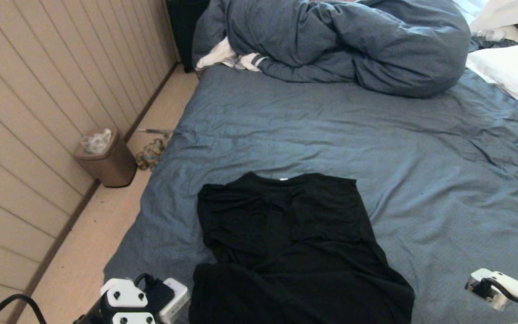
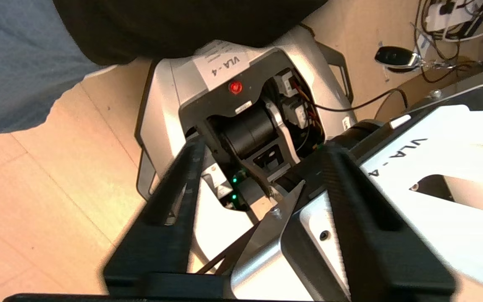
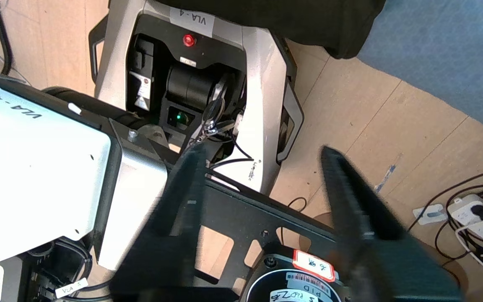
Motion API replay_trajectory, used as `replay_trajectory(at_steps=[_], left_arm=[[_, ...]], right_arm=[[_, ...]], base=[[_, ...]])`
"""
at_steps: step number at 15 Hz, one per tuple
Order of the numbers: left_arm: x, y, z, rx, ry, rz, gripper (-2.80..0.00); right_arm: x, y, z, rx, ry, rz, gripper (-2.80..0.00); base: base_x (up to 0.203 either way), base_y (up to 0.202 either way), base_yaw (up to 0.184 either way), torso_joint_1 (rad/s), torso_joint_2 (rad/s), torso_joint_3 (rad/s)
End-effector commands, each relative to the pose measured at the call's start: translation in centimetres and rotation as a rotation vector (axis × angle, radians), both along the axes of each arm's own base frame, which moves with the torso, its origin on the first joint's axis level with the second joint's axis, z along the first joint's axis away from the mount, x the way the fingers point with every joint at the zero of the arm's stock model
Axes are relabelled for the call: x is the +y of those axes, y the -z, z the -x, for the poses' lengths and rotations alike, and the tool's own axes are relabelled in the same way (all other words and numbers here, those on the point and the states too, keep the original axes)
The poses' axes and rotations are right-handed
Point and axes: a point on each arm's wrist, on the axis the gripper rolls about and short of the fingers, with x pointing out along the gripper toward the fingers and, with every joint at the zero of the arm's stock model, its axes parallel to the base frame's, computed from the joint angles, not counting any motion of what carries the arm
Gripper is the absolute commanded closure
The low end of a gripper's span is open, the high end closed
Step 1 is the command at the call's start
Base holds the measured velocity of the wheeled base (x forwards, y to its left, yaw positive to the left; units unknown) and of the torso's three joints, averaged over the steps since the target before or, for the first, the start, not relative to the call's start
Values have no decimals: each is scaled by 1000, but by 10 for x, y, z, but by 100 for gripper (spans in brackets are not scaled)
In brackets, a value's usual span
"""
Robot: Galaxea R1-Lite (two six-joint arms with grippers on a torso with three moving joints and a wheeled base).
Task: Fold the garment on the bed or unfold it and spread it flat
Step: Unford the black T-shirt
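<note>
The bed (image 1: 313,126): wide, blue-grey sheet lightly wrinkled, bare over most of its middle. At its far edge, a bunched blue-grey duvet (image 1: 353,40) with a white-and-striped cloth (image 1: 227,58) tucked beside it; a white pillow (image 1: 515,76) at the far right edge. The garment (image 1: 286,243): black T-shirt, lying at the near edge of the bed, left of centre, collar toward the far side, lower hem draped over the near edge, as both wrist views show black cloth hanging past the mattress. Condition: roughly spread, body open to near full width, but the sleeves appear tucked or folded inward, creases run across the chest, and the outline is uneven at the left side. Judged status: spreading largely done but not tidy; no clean fold is made, so if folding is the aim, sleeve folds and the lengthwise fold are all left to do. Left gripper (image 2: 262,184): low beside the near left corner of the shirt, off the bed over the robot's base, jaws apart and empty. Right gripper (image 3: 262,184): off the near edge to the right of the shirt, likewise jaws apart, gripping nothing. Neither touches the cloth. Floor item: a brown bin (image 1: 106,157) by the wall, left of the bed.
</note>
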Motion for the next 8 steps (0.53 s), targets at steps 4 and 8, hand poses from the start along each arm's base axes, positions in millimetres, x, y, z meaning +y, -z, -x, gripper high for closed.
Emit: replay_trajectory(at_steps=[4, 8], left_arm=[[-4, -32, -22, -119, -94, 122, -280], [-6, -89, -96, -241, -289, 249, -280]], right_arm=[[1, -18, -17, -115, 16, -25, -280], [3, -51, -67, -177, 85, -62, -169]], base=[[0, 0, 0, 0, 0, 0], [0, 0, 0, 0, 0, 0]])
